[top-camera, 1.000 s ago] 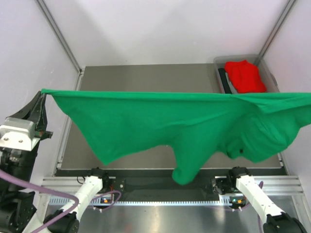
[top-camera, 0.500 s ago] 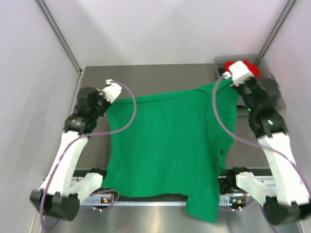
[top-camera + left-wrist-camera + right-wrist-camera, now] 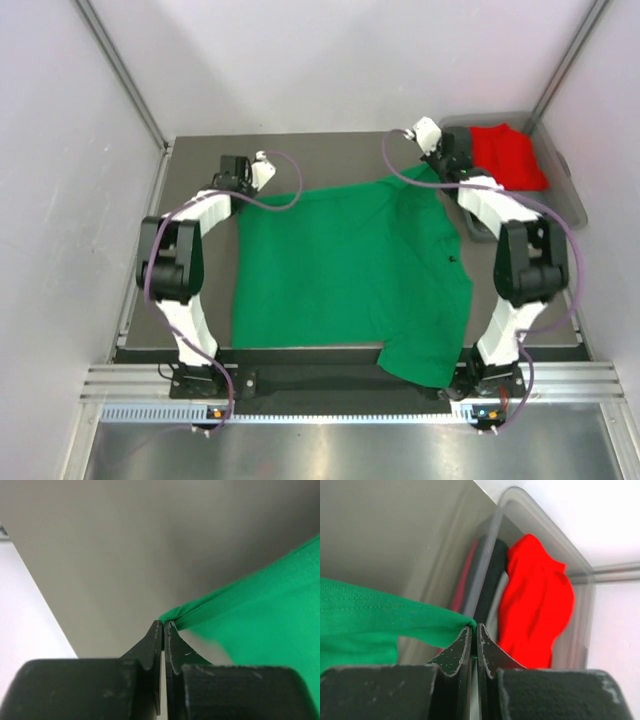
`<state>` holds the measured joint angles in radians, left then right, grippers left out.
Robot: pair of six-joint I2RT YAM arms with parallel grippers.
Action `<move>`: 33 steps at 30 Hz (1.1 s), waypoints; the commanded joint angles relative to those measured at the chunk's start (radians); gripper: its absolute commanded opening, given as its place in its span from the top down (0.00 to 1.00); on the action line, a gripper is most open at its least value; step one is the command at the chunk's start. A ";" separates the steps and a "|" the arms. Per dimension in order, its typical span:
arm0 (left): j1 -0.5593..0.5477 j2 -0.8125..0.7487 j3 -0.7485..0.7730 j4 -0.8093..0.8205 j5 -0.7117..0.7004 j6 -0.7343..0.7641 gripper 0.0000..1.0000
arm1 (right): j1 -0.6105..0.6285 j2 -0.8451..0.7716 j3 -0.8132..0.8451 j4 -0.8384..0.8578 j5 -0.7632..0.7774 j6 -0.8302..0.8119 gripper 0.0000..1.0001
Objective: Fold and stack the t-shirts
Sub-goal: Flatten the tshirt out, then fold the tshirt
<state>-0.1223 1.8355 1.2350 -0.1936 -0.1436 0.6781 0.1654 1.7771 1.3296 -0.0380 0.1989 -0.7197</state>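
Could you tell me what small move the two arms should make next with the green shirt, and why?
Probably keep both claws shut and draw the shirt further back while lowering it: the green t-shirt is still being laid on the table, with the left claw and right claw shut on its far corners.

Green t-shirt (image 3: 270,610) cropped at frame edge, dark item (image 3: 490,577) unidentifiable

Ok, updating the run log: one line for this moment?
left pincer: shut on green t-shirt; right pincer: same; green t-shirt: being laid on table; red t-shirt: in bin
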 commanded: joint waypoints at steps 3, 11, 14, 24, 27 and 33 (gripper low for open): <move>0.026 0.171 0.214 0.105 -0.099 -0.014 1.00 | -0.017 0.169 0.206 0.115 0.069 0.039 1.00; 0.036 0.343 0.440 0.128 -0.163 -0.006 1.00 | -0.024 0.355 0.471 0.075 0.085 0.083 1.00; 0.038 0.387 0.500 0.126 -0.171 -0.003 1.00 | -0.023 0.400 0.543 0.053 0.079 0.098 1.00; 0.036 0.311 0.505 0.024 -0.100 -0.152 1.00 | -0.020 0.341 0.481 0.017 0.071 0.103 1.00; 0.033 0.231 0.445 -0.013 -0.042 -0.198 1.00 | -0.020 0.272 0.389 0.012 0.065 0.091 1.00; 0.023 0.052 0.265 -0.020 0.029 -0.218 1.00 | -0.020 0.118 0.154 0.018 0.033 0.071 1.00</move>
<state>-0.1001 2.0064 1.5440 -0.2157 -0.1589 0.4957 0.1616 2.0205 1.5314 -0.0418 0.2325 -0.6361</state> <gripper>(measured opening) 0.023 0.024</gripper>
